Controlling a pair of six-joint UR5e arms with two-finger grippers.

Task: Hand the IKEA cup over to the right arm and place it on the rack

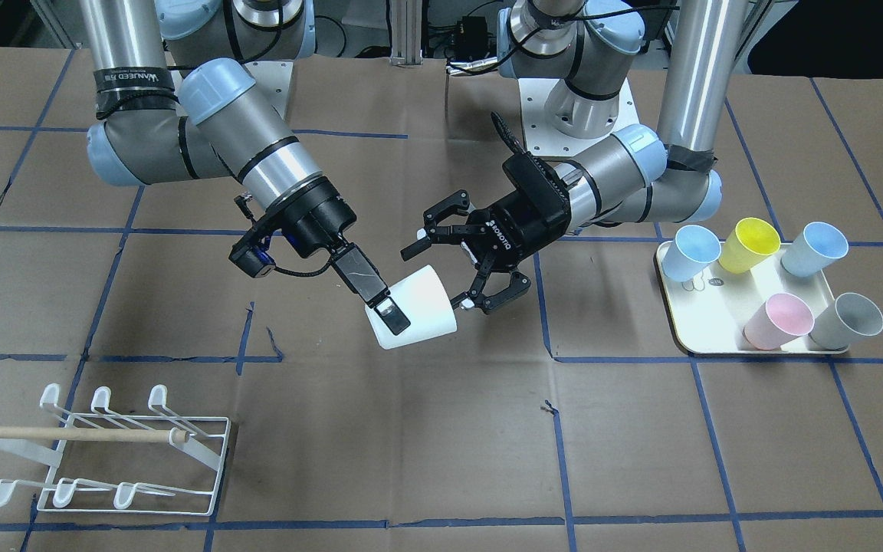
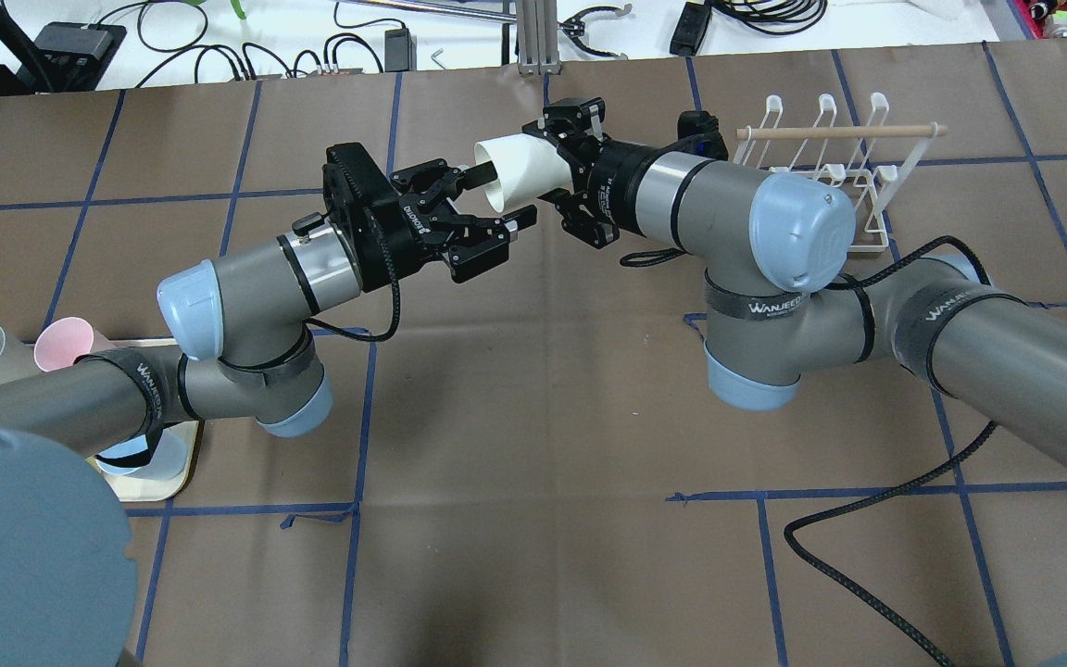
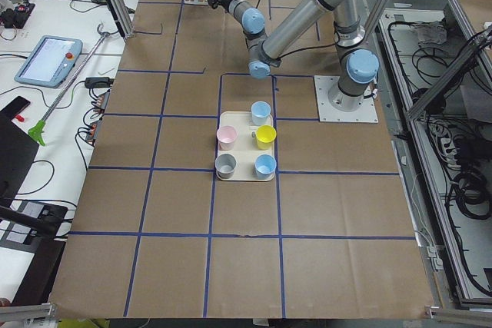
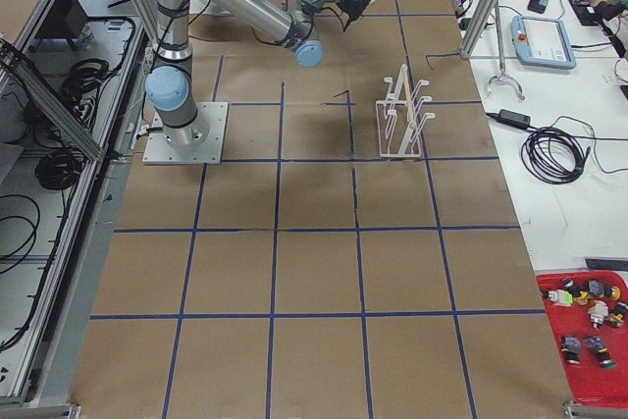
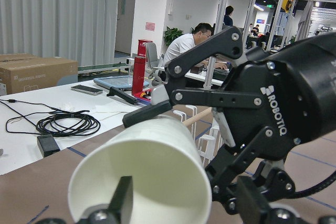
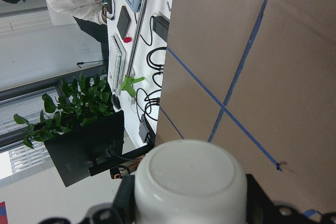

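Exterior front-facing view shows the white cup held on its side in the air above the counter, between the two arms. The right gripper is clamped on the cup near its base, one long finger lying across its wall. The left gripper is spread wide, its fingers flanking the cup's open end without pinching it. The rack stands on the counter well apart from the cup, with a wooden dowel across it. On the opposite side, a cream tray carries five open-mouthed cups: a blue cup, a yellow cup, a pale blue cup, a pink cup and a grey cup.
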